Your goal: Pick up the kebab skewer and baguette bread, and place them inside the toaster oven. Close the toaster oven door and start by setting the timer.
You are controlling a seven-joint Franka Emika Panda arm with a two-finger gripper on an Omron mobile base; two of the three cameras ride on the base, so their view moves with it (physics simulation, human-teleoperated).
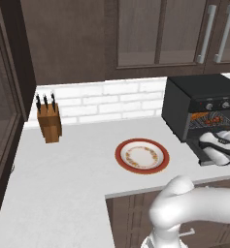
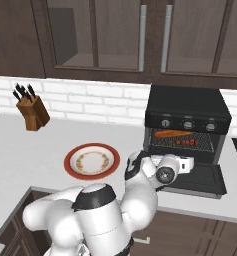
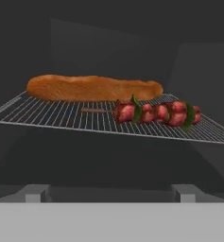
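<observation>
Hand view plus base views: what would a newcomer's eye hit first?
The toaster oven stands open on the counter's right, its door dropped flat. On its wire rack lie the baguette bread at the back and the kebab skewer in front, toward the right. The open gripper sits just outside the opening, holding nothing, and a red-rimmed plate sits bare mid-counter.

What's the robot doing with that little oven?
The white robot arm's gripper hangs open and empty at the mouth of the boxy black toaster oven. The long orange-brown baguette and the red meat skewer already lie on its wire rack. The black drop-down door is open. The red-rimmed plate sits on the counter.
</observation>
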